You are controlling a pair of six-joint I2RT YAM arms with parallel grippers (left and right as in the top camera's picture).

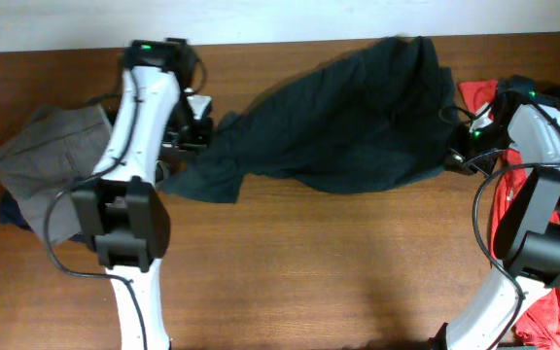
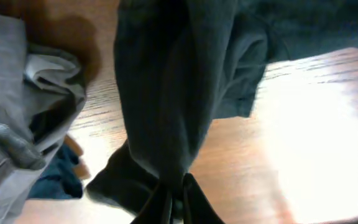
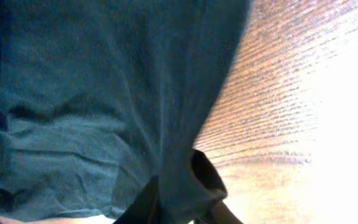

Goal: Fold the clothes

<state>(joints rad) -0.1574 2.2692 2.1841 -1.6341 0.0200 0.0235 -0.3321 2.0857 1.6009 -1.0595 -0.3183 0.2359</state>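
A large dark green-black T-shirt (image 1: 348, 117) is stretched in a crumpled band across the far middle of the wooden table. My left gripper (image 1: 200, 133) holds its left end, and in the left wrist view the gripper (image 2: 176, 183) is shut on a bunched fold of the T-shirt (image 2: 166, 81). My right gripper (image 1: 460, 156) is at the shirt's right end. Its wrist view shows the gripper (image 3: 188, 193) slightly open at the T-shirt (image 3: 104, 93), with a hem looped over one finger. No lettering shows.
Grey trousers (image 1: 47, 156) lie heaped at the left edge, seen close in the left wrist view (image 2: 11, 124) with a blue garment (image 2: 55, 177) under them. Red tops (image 1: 542, 292) are piled at the right edge behind the right arm. Bare wood (image 1: 338, 262) fills the front.
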